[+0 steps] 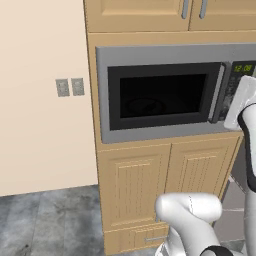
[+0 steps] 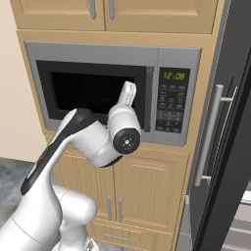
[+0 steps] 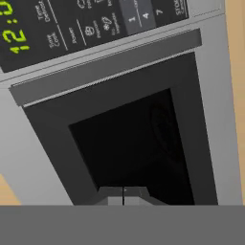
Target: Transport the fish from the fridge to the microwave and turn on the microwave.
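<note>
We are holding our hand (image 3: 123,195), fingertips pressed together on nothing, just before the microwave (image 2: 93,52), whose door is standing shut, the fish nowhere we can make out, so we are judging pressing start on the keypad (image 2: 170,105) remains.

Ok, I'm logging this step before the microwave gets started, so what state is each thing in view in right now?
Built-in silver-grey microwave with black window door: door closed, green clock display lit.
Tall dark grey-black fridge door: swung open at the right.
Tan wooden upper cabinet doors: closed.
Tan wooden lower cabinet doors: closed.
End effector: shut, holding nothing, facing the microwave door.
</note>
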